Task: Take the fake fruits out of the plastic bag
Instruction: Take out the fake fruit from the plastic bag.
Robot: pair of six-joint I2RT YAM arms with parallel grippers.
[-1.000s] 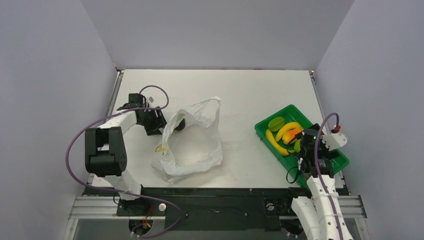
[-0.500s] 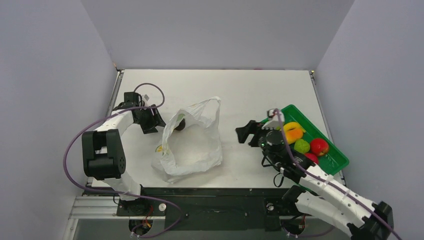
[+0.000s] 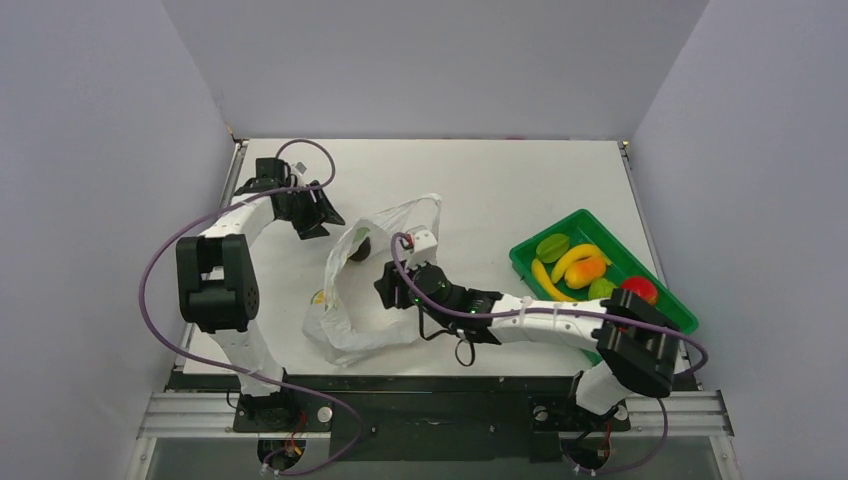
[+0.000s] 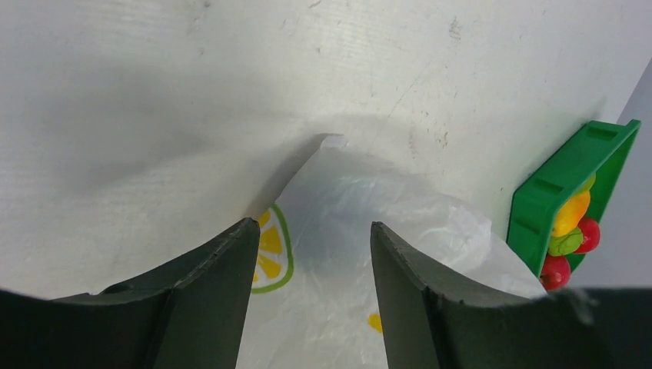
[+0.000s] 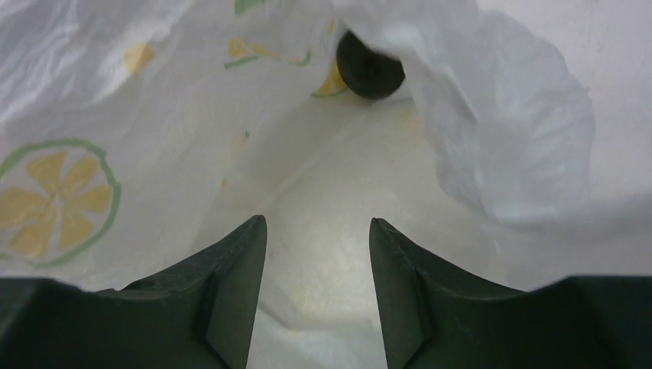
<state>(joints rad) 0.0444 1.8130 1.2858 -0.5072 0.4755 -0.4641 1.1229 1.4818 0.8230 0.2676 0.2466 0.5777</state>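
The plastic bag (image 3: 360, 338) lies crumpled on the white table (image 3: 520, 180) between my two arms, thin and translucent, its mouth gaping wide. From above I see one dark purple piece (image 3: 362, 247) inside it, near the far rim. My right gripper (image 3: 380, 287) reaches into the mouth from the right. My left gripper (image 3: 326, 219) hangs just beside the bag's far left edge, apart from it. The other fake fruits (image 3: 580, 265), yellow, orange, green and red, sit in a green tray (image 3: 675, 315) well to the right.

At my left wrist, my left gripper (image 4: 311, 231) stands open with nothing between its fingers. Past them are a pointed edge of the plastic bag (image 4: 361, 200), a lemon-slice print (image 4: 269, 250), bare table (image 4: 231, 77) and the green tray (image 4: 569, 165) at the right edge.

At my right wrist, my right gripper (image 5: 315, 223) is open and empty, inside the plastic bag (image 5: 154, 92). The dark purple piece (image 5: 369, 65) lies ahead at the top, well apart from my fingers. A fold of plastic (image 5: 492, 108) droops over its right side, partly covering it.
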